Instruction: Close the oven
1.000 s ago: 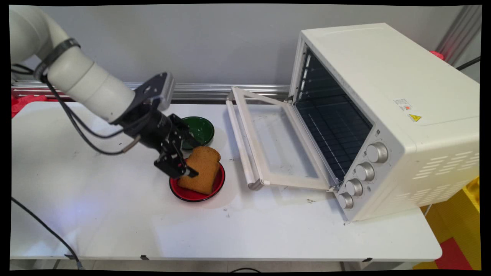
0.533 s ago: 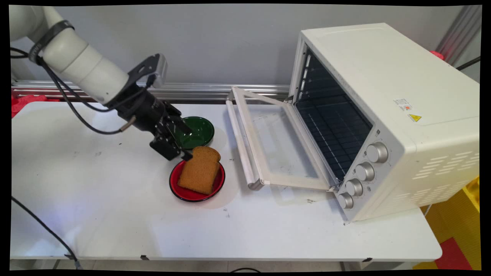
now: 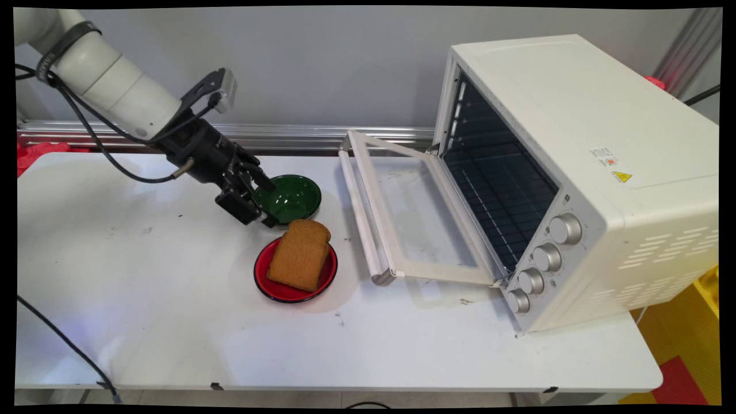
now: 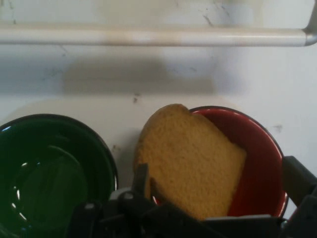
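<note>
In the main view the black gripper (image 3: 261, 204) hangs tilted over the left part of the white table (image 3: 172, 322), its fingertips over the near-left rim of the green bowl (image 3: 289, 198) and just above the far-left edge of the red plate (image 3: 270, 287). It holds nothing, and its fingers stand apart. A slice of brown bread (image 3: 299, 255) lies on the red plate, leaning with its rounded top over the plate's far rim, clear of the gripper. The green bowl sits just behind the plate. To the right stands a cream toaster oven (image 3: 581, 161) with its glass door (image 3: 414, 213) folded down onto the table and the wire rack visible inside; four knobs run down its front panel. In the hand view the two fingers (image 4: 297, 181) rise well apart from the bottom edge, the bread slice (image 4: 190, 161) and red plate (image 4: 260, 158) between them, the green bowl (image 4: 54, 173) at left, and the oven door's handle bar (image 4: 153, 36) across the top.
</note>
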Tool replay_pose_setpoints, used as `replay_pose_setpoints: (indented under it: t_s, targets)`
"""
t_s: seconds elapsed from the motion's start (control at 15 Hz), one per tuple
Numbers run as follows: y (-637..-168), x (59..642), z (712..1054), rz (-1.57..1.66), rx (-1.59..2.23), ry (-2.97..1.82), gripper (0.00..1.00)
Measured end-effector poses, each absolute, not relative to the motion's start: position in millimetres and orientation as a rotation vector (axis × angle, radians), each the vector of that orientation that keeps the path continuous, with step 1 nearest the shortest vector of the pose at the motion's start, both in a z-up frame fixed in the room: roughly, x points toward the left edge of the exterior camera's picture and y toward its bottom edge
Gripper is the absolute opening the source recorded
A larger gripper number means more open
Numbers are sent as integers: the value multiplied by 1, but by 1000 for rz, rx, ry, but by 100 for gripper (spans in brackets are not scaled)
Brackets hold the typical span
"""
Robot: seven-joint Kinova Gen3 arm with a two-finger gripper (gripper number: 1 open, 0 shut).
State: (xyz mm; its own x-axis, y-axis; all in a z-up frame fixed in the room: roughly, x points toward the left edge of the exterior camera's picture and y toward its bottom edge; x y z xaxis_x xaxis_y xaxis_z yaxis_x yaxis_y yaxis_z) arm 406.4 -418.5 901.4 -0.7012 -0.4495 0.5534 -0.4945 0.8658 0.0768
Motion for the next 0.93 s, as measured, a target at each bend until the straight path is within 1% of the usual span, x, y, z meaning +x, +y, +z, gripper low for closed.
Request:
replay_pose_setpoints:
  t_s: [0.67,0.73,0.93]
  targets:
    - [-442,433,891,97,668,-2442,100]
    - [-443,435,891,98,667,-2440,0]
    - [-447,438,890,98,668,-2434,0]
